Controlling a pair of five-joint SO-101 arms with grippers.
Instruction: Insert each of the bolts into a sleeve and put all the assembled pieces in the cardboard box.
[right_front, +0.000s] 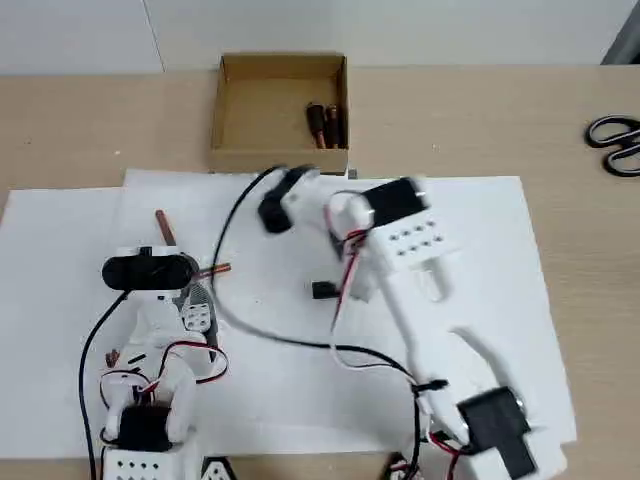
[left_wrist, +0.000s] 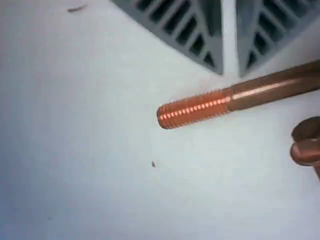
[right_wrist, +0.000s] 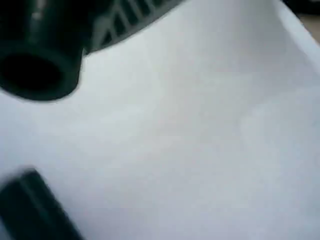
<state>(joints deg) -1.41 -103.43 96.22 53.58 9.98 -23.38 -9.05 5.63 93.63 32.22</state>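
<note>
A copper bolt (left_wrist: 210, 106) lies on the white paper (right_front: 300, 400), its threaded end just past the tips of my left gripper (left_wrist: 230, 70), whose grey fingers stand close together with nothing between them. In the high view this bolt (right_front: 216, 270) pokes out beside the left gripper (right_front: 196, 305). A second bolt (right_front: 163, 228) lies just behind it. My right gripper (right_front: 285, 195) is shut on a black sleeve (right_front: 272, 213), held above the paper in front of the cardboard box (right_front: 232, 110); the sleeve's open end (right_wrist: 40, 70) faces the right wrist camera. Assembled pieces (right_front: 326, 125) lie in the box.
A loose black sleeve (right_front: 322, 290) sits on the paper between the arms, and shows as a dark sleeve end (right_wrist: 30, 210) in the right wrist view. Scissors (right_front: 615, 143) lie at the table's far right. A copper piece (left_wrist: 306, 145) sits beside the bolt.
</note>
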